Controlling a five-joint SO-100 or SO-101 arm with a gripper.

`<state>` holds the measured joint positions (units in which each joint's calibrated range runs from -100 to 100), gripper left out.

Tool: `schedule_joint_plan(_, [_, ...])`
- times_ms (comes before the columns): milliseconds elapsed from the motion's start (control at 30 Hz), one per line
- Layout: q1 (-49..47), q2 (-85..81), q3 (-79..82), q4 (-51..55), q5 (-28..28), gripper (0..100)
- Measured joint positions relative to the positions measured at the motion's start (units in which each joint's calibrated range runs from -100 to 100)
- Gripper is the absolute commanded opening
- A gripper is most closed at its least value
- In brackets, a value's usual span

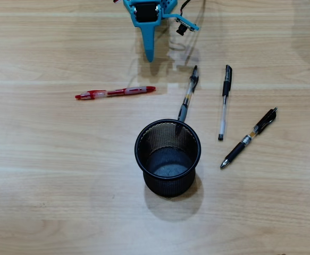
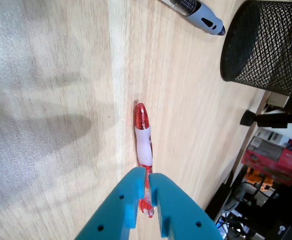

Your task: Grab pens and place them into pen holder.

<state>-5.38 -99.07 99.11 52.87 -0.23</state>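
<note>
Red pen [image 2: 143,137] lies on the wooden worktop [image 1: 48,175], left of the empty black cup [image 1: 168,157]. The gripper [image 2: 147,186] hovers above it, jaws nearly together, holding nothing. Next they must spread and descend.

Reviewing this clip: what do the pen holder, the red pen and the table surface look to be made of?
The pen holder looks like black metal wire mesh with a solid rim; the wood shows through its weave. The red pen looks like glossy plastic, part red and translucent with a whitish grip section. The table shows pale wood grain in plank bands with a soft sheen, possibly laminate rather than solid wood.
</note>
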Motion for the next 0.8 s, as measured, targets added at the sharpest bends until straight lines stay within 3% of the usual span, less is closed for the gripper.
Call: schedule_joint_plan(800, [0.0, 0.0, 0.0, 0.0, 0.0, 2])
